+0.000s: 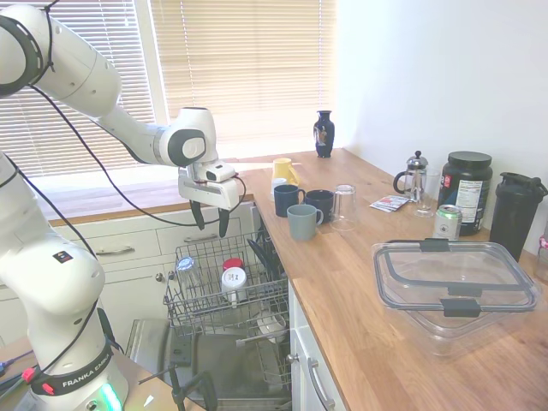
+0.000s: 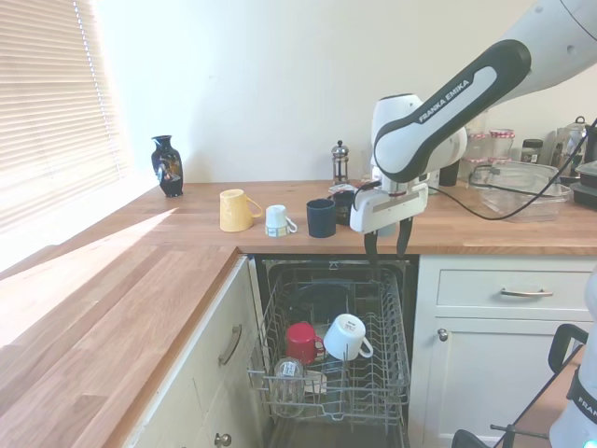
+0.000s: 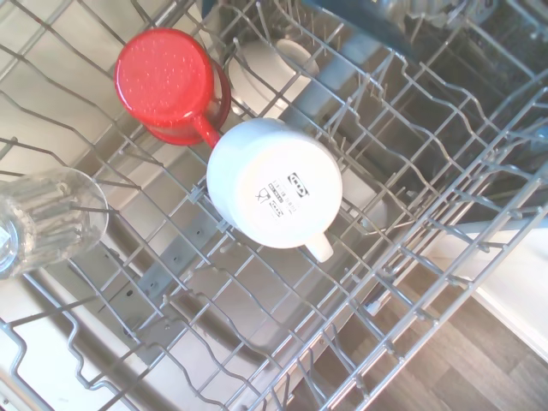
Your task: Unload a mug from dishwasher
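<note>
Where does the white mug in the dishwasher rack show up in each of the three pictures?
First exterior view: the mug sits upside down in the wire rack, lower centre-left, below the gripper.
Second exterior view: the mug lies low and right of centre in the rack.
Wrist view: the mug fills the middle, its printed base facing the camera.
Shared landmark: the red cup right beside it in all three.
</note>
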`<state>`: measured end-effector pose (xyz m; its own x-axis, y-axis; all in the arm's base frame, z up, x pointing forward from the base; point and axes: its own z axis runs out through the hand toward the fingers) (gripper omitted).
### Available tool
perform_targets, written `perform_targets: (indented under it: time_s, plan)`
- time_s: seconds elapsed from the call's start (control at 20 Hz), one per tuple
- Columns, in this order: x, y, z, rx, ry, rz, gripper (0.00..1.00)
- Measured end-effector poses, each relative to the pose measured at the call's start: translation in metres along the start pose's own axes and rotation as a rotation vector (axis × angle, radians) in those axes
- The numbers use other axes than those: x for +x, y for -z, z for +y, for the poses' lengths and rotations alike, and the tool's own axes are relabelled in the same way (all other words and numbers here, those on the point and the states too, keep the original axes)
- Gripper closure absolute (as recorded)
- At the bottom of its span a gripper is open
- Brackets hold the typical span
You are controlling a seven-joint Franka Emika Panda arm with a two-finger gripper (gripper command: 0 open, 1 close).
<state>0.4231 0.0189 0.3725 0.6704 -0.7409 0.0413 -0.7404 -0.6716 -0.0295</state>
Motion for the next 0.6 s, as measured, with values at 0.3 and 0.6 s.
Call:
perform_targets:
  time_s: [0.3, 0.6]
  plan:
    - [0.0, -0.026, -0.007, -0.009, 0.025, -0.013, 0.0]
    - [0.001, -0.112, -0.016, -0.044, 0.057, -0.047, 0.0]
